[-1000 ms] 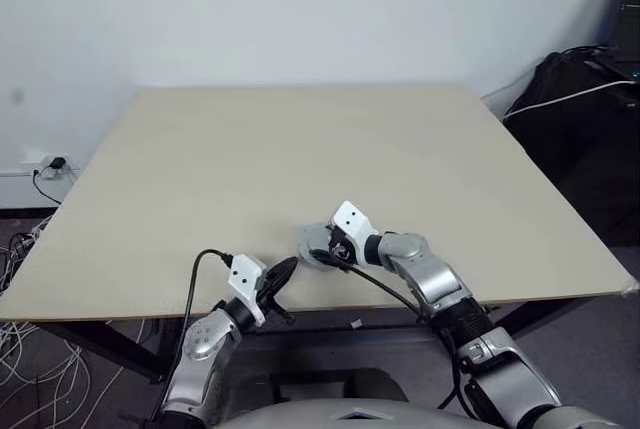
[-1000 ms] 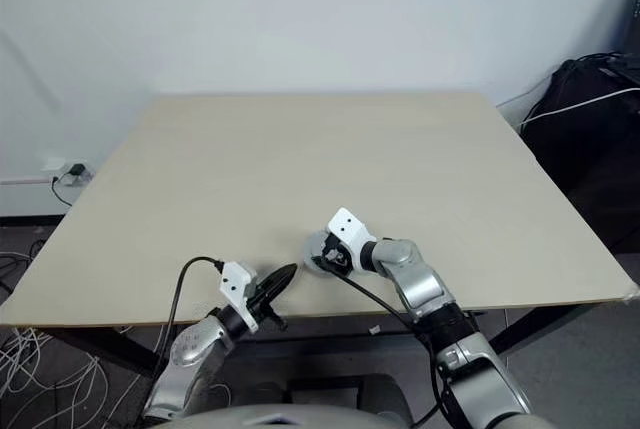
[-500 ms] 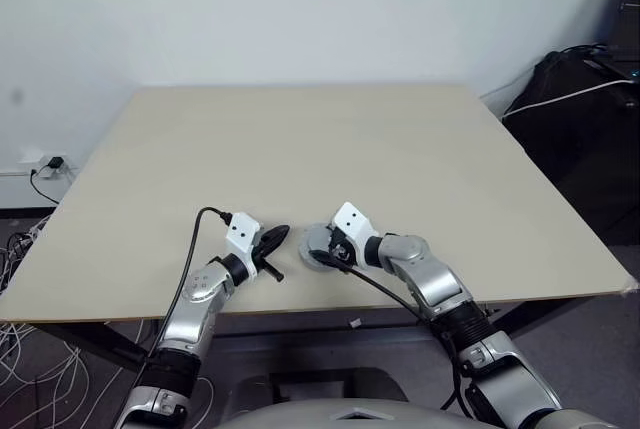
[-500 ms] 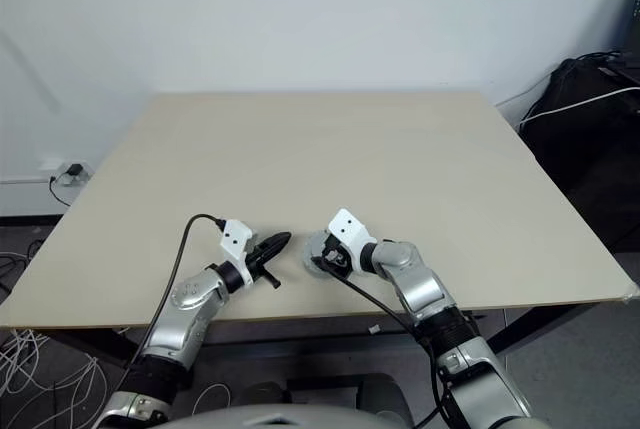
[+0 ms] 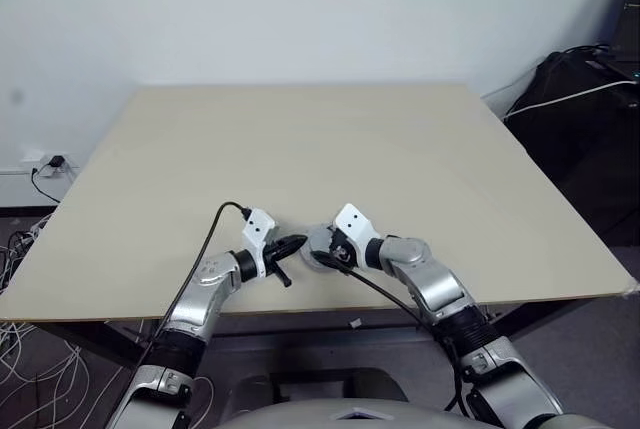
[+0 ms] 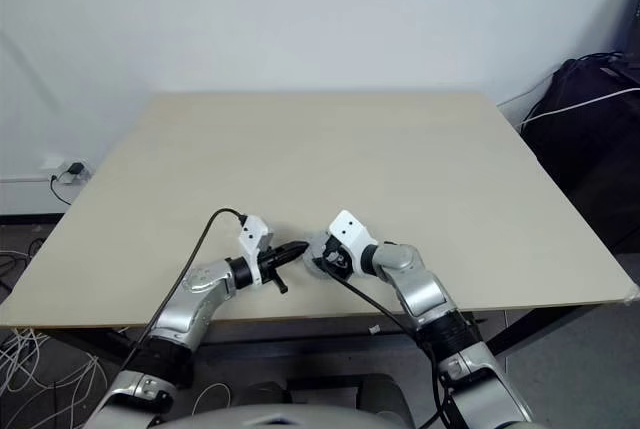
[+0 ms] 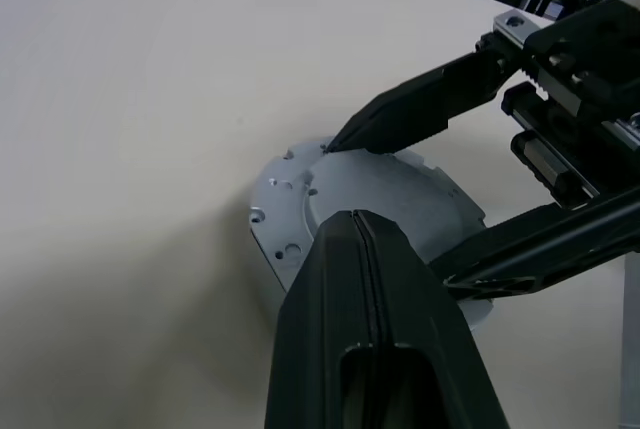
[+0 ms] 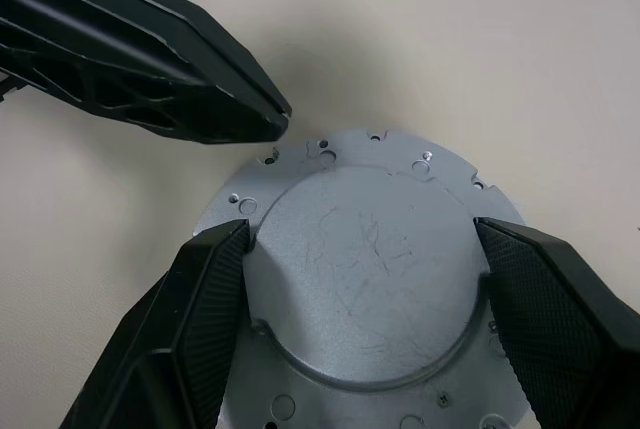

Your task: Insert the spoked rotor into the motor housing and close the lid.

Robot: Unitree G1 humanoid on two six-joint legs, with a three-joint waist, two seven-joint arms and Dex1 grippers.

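Grey-silver metal, the round lid (image 8: 365,279) lies flat on the wooden table (image 5: 330,139) near its front edge, at six o'clock. The right gripper (image 8: 360,319) is spread wide, its fingers (image 8: 205,299) clasping the raised centre from both sides. The left gripper (image 7: 365,249), pressed together, holds nothing; its tip is at the lid's rim at nine o'clock.

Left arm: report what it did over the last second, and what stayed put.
The left end effector, fingers shut, moved in from the table's near edge toward the round grey-silver metal part; its tip is now right at that part's rim. It took hold of nothing. The right end effector kept its place with fingers on either side of the part's raised centre. The part did not shift on the beige table.
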